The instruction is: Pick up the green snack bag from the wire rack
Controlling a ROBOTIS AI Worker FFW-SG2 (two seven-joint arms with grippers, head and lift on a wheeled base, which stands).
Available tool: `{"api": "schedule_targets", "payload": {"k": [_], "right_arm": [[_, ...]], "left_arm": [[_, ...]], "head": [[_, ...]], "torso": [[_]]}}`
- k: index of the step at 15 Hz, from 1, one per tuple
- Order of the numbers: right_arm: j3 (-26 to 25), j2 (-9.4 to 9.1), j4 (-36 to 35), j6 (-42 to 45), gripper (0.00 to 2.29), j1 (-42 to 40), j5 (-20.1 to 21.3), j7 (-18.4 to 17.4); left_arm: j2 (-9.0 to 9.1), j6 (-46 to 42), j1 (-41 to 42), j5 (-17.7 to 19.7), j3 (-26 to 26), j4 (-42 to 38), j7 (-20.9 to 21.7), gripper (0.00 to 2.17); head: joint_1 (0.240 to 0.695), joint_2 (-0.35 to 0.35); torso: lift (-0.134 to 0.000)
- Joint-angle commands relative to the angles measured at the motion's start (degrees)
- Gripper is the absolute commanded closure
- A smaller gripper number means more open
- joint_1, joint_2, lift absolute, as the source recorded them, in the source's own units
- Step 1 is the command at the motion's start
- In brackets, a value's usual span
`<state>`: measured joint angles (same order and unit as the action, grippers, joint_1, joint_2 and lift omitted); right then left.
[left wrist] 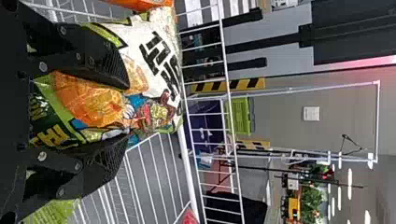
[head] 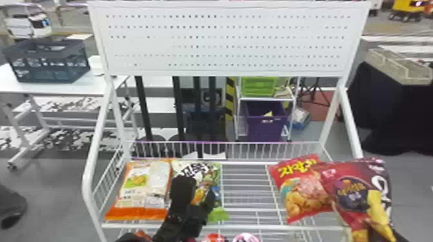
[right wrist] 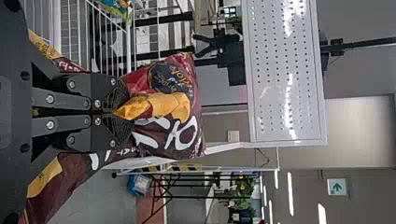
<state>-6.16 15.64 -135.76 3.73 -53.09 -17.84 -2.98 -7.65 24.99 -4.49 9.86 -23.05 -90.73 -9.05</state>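
Head view: my left gripper (head: 196,188) is over the green snack bag (head: 196,170) on the wire rack (head: 274,228); right gripper (head: 399,237) at the maroon snack bag (head: 349,186).
Left wrist view: fingers stand apart, green snack bag between and beyond them; firm contact undetermined.
Right wrist view: fingers closed, gripping the maroon snack bag.

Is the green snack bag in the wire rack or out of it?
In: the green snack bag lies flat on the bars of the wire rack, beside an orange-edged bag.

Wire rack (head: 257,228) holds orange bag (head: 138,193), green bag (head: 204,175) and red bag (head: 304,191).
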Motion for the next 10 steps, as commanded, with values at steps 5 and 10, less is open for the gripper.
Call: {"api": "schedule_targets", "payload": {"k": [5,10], "right_arm": [[0.2,0.09,0.1,0.0,2.18,0.4,0.0,0.0],[0.4,0.09,0.5,0.0,2.18,0.6,-0.1,-0.1]], "left_arm": [[-0.17,3.4,0.5,0.5,0.2,-2.4,0.7,2.00],[-1.58,3.4,6.6,0.9,2.0,-14.4,1.0,2.00]], "head": [[0.499,0.000],[0.499,0.000]], "torso": [[0.000],[0.000]]}}
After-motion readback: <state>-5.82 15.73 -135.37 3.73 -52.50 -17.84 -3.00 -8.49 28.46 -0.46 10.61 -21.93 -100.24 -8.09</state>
